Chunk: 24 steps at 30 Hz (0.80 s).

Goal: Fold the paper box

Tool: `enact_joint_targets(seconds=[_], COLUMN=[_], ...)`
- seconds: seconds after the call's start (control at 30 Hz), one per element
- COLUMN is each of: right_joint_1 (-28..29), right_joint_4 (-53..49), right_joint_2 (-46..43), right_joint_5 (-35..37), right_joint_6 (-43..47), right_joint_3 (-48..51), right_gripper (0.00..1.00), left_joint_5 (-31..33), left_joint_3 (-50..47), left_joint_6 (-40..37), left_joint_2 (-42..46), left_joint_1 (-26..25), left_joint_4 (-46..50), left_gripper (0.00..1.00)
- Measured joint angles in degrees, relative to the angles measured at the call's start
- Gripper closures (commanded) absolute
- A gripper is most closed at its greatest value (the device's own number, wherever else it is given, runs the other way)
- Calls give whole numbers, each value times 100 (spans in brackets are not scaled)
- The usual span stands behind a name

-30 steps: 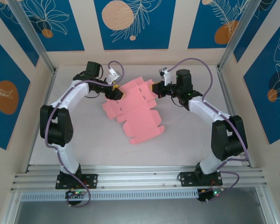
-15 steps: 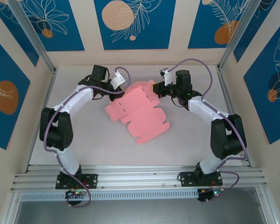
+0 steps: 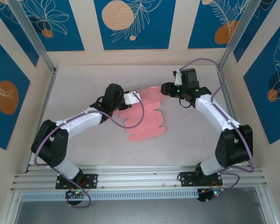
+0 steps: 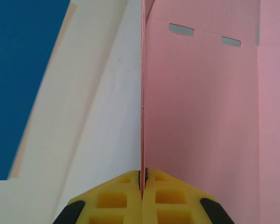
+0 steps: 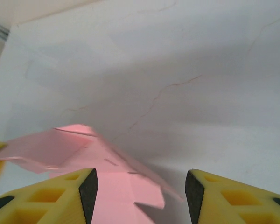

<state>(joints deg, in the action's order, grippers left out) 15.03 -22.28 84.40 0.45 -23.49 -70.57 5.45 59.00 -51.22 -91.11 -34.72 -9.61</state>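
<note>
Matt thin-card paper box; smooth matt table

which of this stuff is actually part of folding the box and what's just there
Part of the job:
- paper box, a pink card sheet
- left gripper, shut on the sheet's edge
- right gripper, open, close to the sheet

Just there:
- table
- blue patterned wall panels
- metal rail at the near edge

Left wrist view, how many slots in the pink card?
2, near the paper box's top: one slot at left, one at right. Others may be hidden.
</note>
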Motion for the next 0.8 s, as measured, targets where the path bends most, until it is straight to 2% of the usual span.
enact_joint_targets(seconds=[0.17,0.3,0.5,0.8], right_joint_1=[35,109,164,236], right_joint_4=[-592,-782,-918,-1176], right_joint_2=[-629,-605,234,1823], right_joint_5=[68,-157,-459,-905], right_joint_6=[-330,-505,-577,-514], right_joint_3=[-396,-588,-1008,-2337], right_gripper=[43,43,43,37], left_joint_5=[717,1165,1460,1561], left_joint_3=[-15,-46,-46,-184], left_joint_6=[-623,-1080,-1703,-1950], left_joint_2=[-221,-455,-890,-1169], left_joint_1=[-212,-299,-396,-439], left_joint_4=[-704,-1322,-2037,-2601], left_gripper=[100,100,100,100])
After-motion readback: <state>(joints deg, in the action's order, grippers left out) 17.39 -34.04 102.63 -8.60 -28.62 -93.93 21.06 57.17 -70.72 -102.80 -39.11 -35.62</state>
